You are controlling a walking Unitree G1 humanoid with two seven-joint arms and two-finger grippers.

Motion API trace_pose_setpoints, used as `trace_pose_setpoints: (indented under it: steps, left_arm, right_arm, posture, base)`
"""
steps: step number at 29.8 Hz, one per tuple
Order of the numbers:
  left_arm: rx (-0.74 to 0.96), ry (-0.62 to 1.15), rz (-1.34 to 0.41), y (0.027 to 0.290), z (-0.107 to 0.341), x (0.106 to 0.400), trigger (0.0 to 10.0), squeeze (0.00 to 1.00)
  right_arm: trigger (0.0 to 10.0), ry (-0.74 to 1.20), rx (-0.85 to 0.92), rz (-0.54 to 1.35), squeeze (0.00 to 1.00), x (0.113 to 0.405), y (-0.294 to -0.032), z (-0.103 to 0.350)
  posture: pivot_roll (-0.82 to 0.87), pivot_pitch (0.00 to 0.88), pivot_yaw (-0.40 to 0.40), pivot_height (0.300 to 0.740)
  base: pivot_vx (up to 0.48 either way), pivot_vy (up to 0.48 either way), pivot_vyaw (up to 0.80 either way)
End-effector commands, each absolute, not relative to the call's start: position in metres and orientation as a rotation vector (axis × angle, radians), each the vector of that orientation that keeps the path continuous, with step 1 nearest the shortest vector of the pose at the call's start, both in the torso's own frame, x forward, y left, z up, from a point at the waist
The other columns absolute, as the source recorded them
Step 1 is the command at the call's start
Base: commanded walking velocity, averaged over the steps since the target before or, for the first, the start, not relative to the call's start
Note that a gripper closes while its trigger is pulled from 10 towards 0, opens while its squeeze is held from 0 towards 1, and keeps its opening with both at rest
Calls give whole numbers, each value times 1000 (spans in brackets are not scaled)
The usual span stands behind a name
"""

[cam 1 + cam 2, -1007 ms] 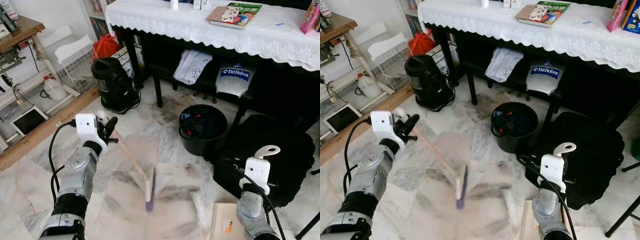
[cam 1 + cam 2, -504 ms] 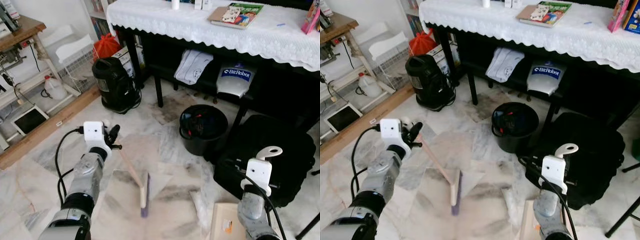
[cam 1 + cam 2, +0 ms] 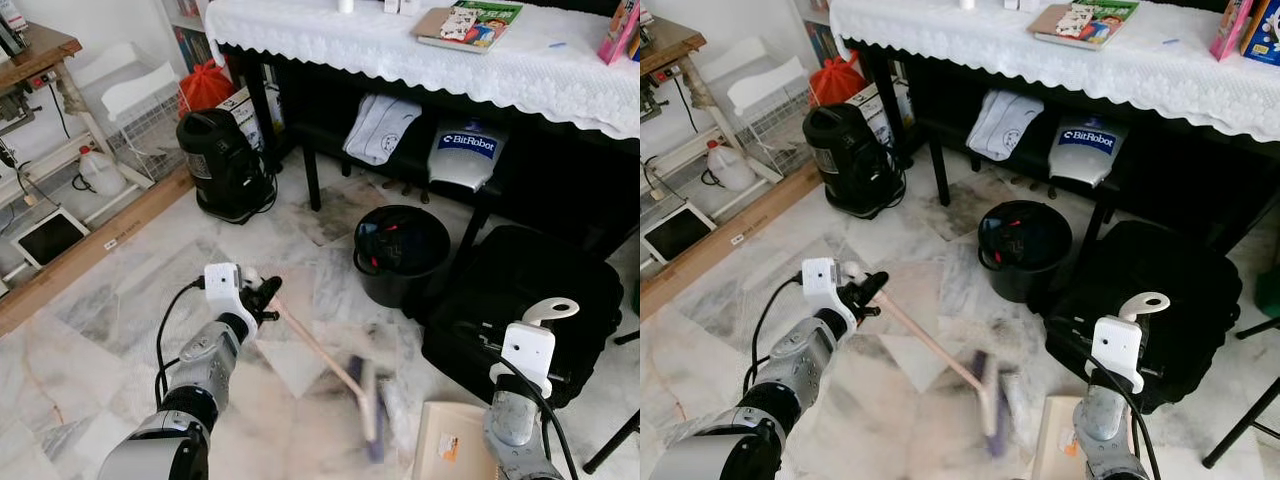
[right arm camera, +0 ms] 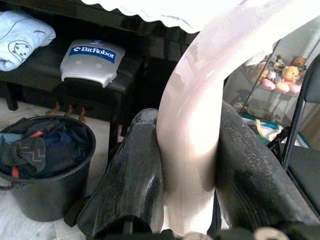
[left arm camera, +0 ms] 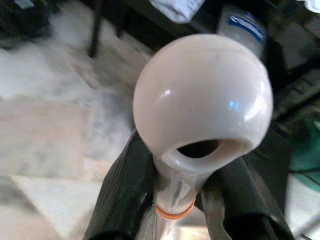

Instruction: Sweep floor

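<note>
Left claw holds the broom; right claw holds the dustpan handle.
Left eye view: the left claw (image 3: 262, 297) is clamped on the upper end of the broom (image 3: 330, 360), whose stick slants toward 4 o'clock to a blurred brush head on the marble floor (image 3: 120, 300). The dustpan (image 3: 445, 445) lies flat just beside the head, at its 3 o'clock. Open floor extends toward 9 o'clock up to a wooden strip; the black bucket (image 3: 402, 255) and black bag (image 3: 530, 300) bound the 1 to 3 o'clock side, under the edge of the desk (image 3: 420, 55).
Left wrist view: both fingers (image 5: 125, 190) press the stick below its rounded cap.
Right wrist view: the right claw (image 4: 187, 200) is closed around the pale curved dustpan handle (image 4: 200, 115).
</note>
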State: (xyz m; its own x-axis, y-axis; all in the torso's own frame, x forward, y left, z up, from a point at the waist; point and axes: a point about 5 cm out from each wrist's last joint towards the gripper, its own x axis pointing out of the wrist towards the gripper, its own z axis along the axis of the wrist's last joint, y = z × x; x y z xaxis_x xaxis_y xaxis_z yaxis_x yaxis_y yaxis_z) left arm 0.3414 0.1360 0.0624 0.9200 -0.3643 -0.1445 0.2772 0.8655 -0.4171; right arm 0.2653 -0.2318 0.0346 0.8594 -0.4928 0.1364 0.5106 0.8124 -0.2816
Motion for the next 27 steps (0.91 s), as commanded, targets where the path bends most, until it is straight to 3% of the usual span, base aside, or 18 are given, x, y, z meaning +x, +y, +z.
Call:
trace_pose_setpoints:
  steps: [1, 12, 16, 27]
  left_arm:
    - [-529, 323, -398, 129, 45, 330, 10000, 0]
    - [-640, 271, -427, 144, 61, 339, 10000, 0]
    - [-522, 194, -361, 159, 73, 347, 10000, 0]
    - [-403, 31, -282, 193, 102, 353, 10000, 0]
  right_arm:
    - [10000, 39, -303, -531, 0, 254, -228, 17]
    - [10000, 39, -297, -531, 0, 258, -228, 20]
    - [10000, 28, -285, -523, 0, 263, -225, 22]
    - [10000, 10, -256, -500, 0, 271, -222, 28]
  posture:
    - [-19, 171, 120, 740]
    - [7, 155, 121, 740]
    - [14, 137, 126, 740]
    - [38, 114, 128, 740]
  base:
    - [0, 0, 0]
    - [0, 0, 0]
    - [0, 0, 0]
    - [0, 0, 0]
